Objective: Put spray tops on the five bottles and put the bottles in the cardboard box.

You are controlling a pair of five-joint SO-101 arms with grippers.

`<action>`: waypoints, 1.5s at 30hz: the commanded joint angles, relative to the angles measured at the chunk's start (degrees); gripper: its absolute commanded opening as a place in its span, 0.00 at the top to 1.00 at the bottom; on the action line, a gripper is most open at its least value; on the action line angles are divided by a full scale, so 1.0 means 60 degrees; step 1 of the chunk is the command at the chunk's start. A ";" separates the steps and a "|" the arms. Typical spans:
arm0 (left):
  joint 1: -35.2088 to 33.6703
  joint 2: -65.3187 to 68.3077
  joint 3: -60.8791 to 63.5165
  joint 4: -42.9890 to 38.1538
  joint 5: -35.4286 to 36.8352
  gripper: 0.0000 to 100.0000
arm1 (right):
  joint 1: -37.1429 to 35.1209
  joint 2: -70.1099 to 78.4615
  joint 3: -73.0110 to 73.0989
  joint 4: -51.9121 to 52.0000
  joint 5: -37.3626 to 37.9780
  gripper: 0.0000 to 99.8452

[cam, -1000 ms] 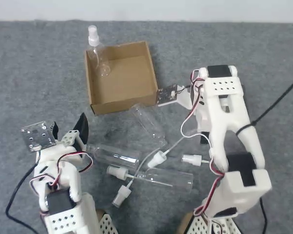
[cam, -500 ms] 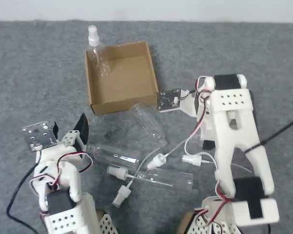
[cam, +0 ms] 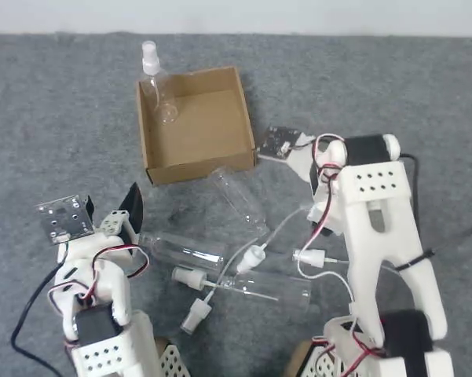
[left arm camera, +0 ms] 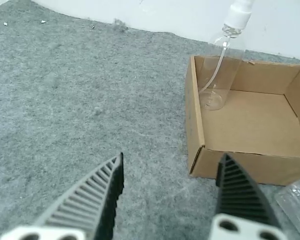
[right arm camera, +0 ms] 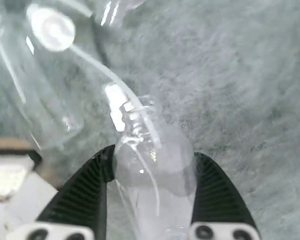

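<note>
In the right wrist view my right gripper [right arm camera: 152,165] is shut on a clear bottle [right arm camera: 152,172] whose neck is uncapped. A spray top [right arm camera: 52,22] lies past it, and its thin tube runs to the bottle's mouth. The right arm [cam: 369,196] stands beside the near right corner of the cardboard box [cam: 196,126]. A capped bottle [cam: 155,78] leans in the box's far left corner. Three uncapped bottles [cam: 239,196] [cam: 181,250] [cam: 271,289] lie on the mat with several loose spray tops [cam: 251,258] [cam: 190,276] among them. My left gripper [left arm camera: 172,165] is open and empty, near the table's front left.
Grey felt covers the table. The box [left arm camera: 249,125] and its capped bottle [left arm camera: 224,55] stand ahead of the left gripper, with bare mat to the box's left. Thin spray tubes and the arm's wires cross the mat between the lying bottles.
The right arm has folded back, its upper link swinging toward the table's front edge while the wrist stays near the box's corner and tilts. The left arm has not moved.
</note>
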 commanded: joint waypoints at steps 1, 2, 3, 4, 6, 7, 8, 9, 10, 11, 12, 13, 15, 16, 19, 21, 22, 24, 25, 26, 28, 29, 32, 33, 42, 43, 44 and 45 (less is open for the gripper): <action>0.0044 -0.0190 -0.0110 -0.0103 -0.0103 0.72 | -0.0139 -0.1077 -0.0117 -0.0154 -0.1201 0.92; 0.0044 -0.0190 -0.0110 -0.0103 -0.0103 0.72 | -0.0125 -0.1355 -0.0117 -0.0154 -0.1465 0.92; 0.0044 -0.0190 -0.0110 -0.0103 -0.0103 0.72 | -0.0125 -0.1648 -0.0117 -0.0154 -0.1670 0.92; 0.0044 -0.0190 -0.0110 -0.0117 -0.0103 0.72 | -0.0125 -0.1941 -0.0117 -0.0154 -0.1861 0.92; 0.0059 -0.0190 -0.0110 -0.0117 -0.0103 0.72 | -0.0125 -0.2513 -0.0103 -0.0168 -0.2168 0.92; 0.0059 -0.0190 -0.0110 -0.0117 -0.0103 0.72 | -0.0125 -0.2733 -0.0103 -0.0183 -0.2315 0.92; 0.0059 -0.0190 -0.0110 -0.0117 -0.0103 0.72 | -0.0125 -0.2923 -0.0088 -0.0271 -0.2476 0.92; 0.0059 -0.0190 -0.0110 -0.0117 -0.0103 0.72 | -0.0125 -0.3114 -0.0029 -0.0344 -0.2637 0.92; 0.0059 -0.0190 -0.0110 -0.0117 -0.0103 0.72 | -0.0125 -0.3289 0.0103 -0.0505 -0.2784 0.92; 0.0059 -0.0190 -0.0110 -0.0117 -0.0103 0.72 | -0.0125 -0.3480 0.0293 -0.0696 -0.2916 0.92; 0.0059 -0.0190 -0.0110 -0.0117 -0.0103 0.72 | -0.0125 -0.3641 0.0513 -0.0930 -0.3062 0.92; 0.0059 -0.0190 -0.0110 -0.0117 -0.0103 0.72 | -0.0125 -0.3773 0.0747 -0.1179 -0.3223 0.92; 0.0059 -0.0190 -0.0110 -0.0103 -0.0103 0.72 | -0.0095 -0.4066 0.1260 -0.1663 -0.3531 0.92; 0.0059 -0.0190 -0.0110 -0.0088 -0.0103 0.72 | -0.0066 -0.4212 0.1538 -0.1927 -0.3678 0.92; 0.0059 -0.0190 -0.0110 -0.0088 -0.0103 0.72 | -0.0037 -0.4696 0.2300 -0.2527 -0.3780 0.92; 0.0059 -0.0190 -0.0125 -0.0073 -0.0117 0.72 | -0.0037 -0.5033 0.2725 -0.2821 -0.3780 0.92; 0.0059 -0.0190 -0.0125 -0.0073 -0.0117 0.72 | -0.0037 -0.5179 0.2916 -0.2952 -0.3780 0.92; 0.0059 -0.0190 -0.0125 -0.0059 -0.0117 0.72 | -0.0022 -0.5443 0.3297 -0.3216 -0.3780 0.92; 0.0044 -0.0190 -0.0125 -0.0059 -0.0117 0.72 | -0.0022 -0.5560 0.3502 -0.3377 -0.3780 0.92; 0.0044 -0.0190 -0.0139 -0.0059 -0.0117 0.72 | -0.0022 -0.5663 0.3707 -0.3553 -0.3795 0.92; 0.0029 -0.0190 -0.0168 -0.0059 -0.0117 0.72 | -0.0022 -0.5824 0.4147 -0.3919 -0.3795 0.92; 0.0029 -0.0190 -0.0168 -0.0059 -0.0117 0.72 | -0.0022 -0.5883 0.4352 -0.4081 -0.3795 0.92; 0.0015 -0.0190 -0.0183 -0.0059 -0.0117 0.72 | 0.0242 -0.6044 0.4879 -0.4608 -0.3795 0.92; 0.0015 -0.0190 -0.0183 -0.0059 -0.0132 0.72 | 0.0374 -0.6073 0.5026 -0.4784 -0.3795 0.92; 0.0044 -0.0161 -0.0462 0.0088 -0.0718 0.72 | 0.0623 -0.6117 0.6227 -0.6293 -0.4689 0.92; 0.0044 -0.0161 -0.0652 0.0264 -0.0718 0.72 | 0.0623 -0.6088 0.6344 -0.6454 -0.4718 0.92; 0.0044 -0.0147 -0.0886 0.0498 -0.0718 0.72 | 0.0623 -0.6073 0.6447 -0.6615 -0.4791 0.92; 0.0044 -0.0147 -0.1165 0.0791 -0.0718 0.72 | 0.0623 -0.6059 0.6535 -0.6762 -0.4864 0.92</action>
